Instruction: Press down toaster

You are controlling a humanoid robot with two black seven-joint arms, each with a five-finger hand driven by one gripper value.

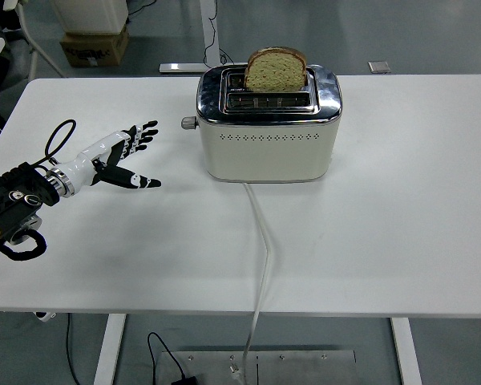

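Note:
A cream and chrome toaster (268, 124) stands at the table's far middle. A slice of bread (276, 70) sticks up out of its rear slot; the front slot looks empty. The lever knob (189, 123) on the toaster's left end sits high, near the top. My left hand (127, 156) hovers over the table to the left of the toaster, fingers spread, thumb pointing right, holding nothing. A gap of bare table separates it from the knob. The right arm does not show.
The toaster's white cord (262, 241) runs from its front toward the table's near edge and drops to the floor. A cardboard box (94, 46) stands on the floor beyond the table's far left corner.

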